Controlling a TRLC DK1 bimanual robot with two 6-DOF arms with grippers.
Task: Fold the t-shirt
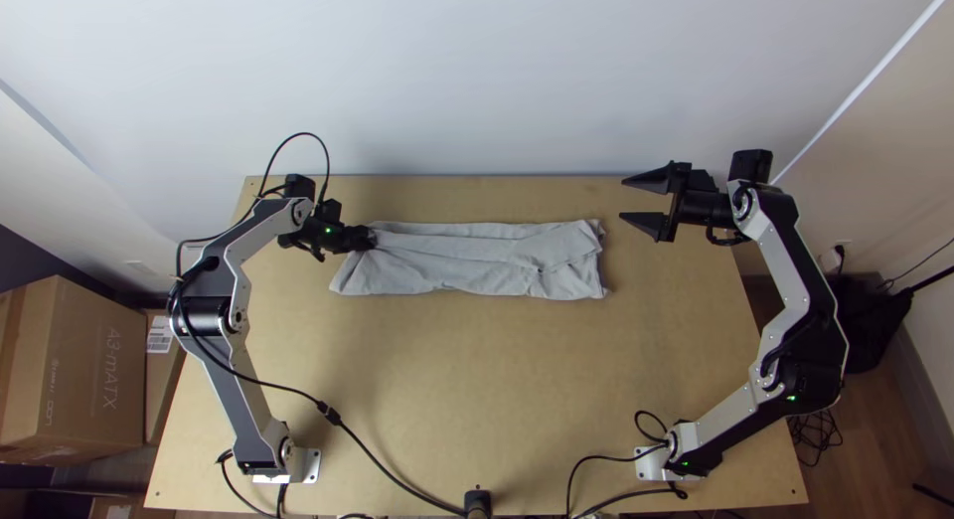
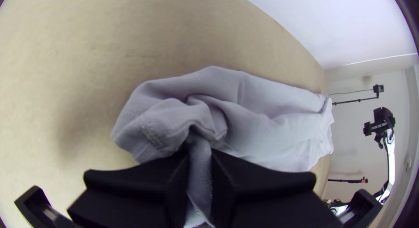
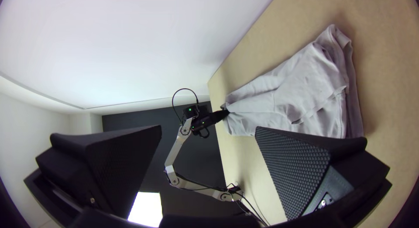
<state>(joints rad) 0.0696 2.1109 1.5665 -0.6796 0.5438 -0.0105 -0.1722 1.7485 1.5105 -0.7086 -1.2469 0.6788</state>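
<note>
A light grey t-shirt (image 1: 477, 260) lies as a long folded strip across the back half of the table, with wrinkles and a loose flap near its right end. My left gripper (image 1: 368, 239) is at the strip's left end. In the left wrist view the left gripper (image 2: 200, 167) is shut on a bunched part of the t-shirt (image 2: 262, 110). My right gripper (image 1: 636, 201) stands open to the right of the cloth, apart from it. From the right wrist view, the right gripper (image 3: 208, 129) has its fingers wide apart with nothing between them, and the t-shirt (image 3: 301, 88) lies beyond.
The wooden table (image 1: 447, 390) is bare in front of the cloth. A black cable (image 1: 378, 467) runs over its front left part to a black post (image 1: 478, 503) at the near edge. A wall stands behind the table, and cardboard boxes (image 1: 89, 370) are off its left side.
</note>
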